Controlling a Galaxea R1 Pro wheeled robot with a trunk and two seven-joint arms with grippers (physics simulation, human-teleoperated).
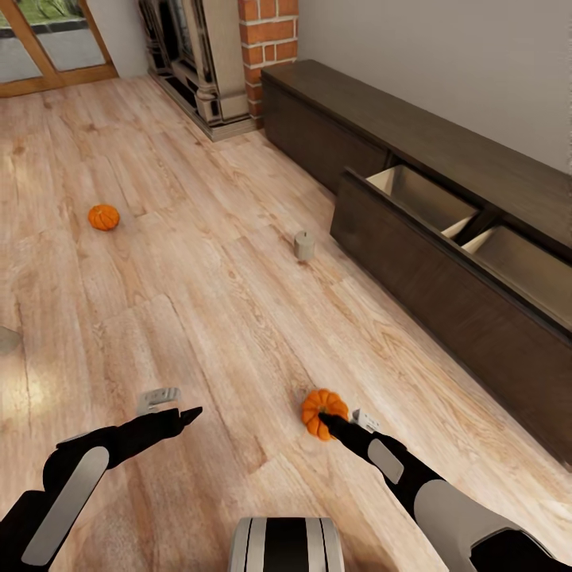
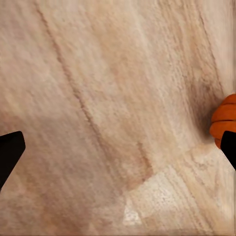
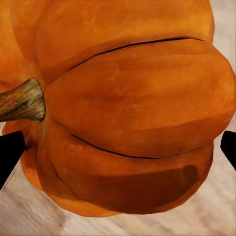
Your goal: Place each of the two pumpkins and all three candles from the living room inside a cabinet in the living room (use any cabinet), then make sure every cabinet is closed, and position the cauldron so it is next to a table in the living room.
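One orange pumpkin (image 1: 324,410) lies on the plank floor just in front of me, and my right gripper (image 1: 348,419) is open around it. In the right wrist view this pumpkin (image 3: 132,113) sits close between the two fingertips (image 3: 10,157), brown stem to one side. My left gripper (image 1: 179,403) hovers open over bare floor, and its camera catches the same pumpkin (image 2: 225,120) at the edge. A second pumpkin (image 1: 103,217) rests farther off at the left. A beige candle (image 1: 303,245) stands near the long dark cabinet (image 1: 445,143), whose drawer (image 1: 421,195) is pulled out, showing pale divided insides.
A brick chimney (image 1: 266,40) and ornate fireplace (image 1: 199,63) stand at the far end, beside glass doors (image 1: 48,40). A grey corner of something (image 1: 6,338) pokes in at the left edge. Wide open floor lies between the pumpkins and the cabinet.
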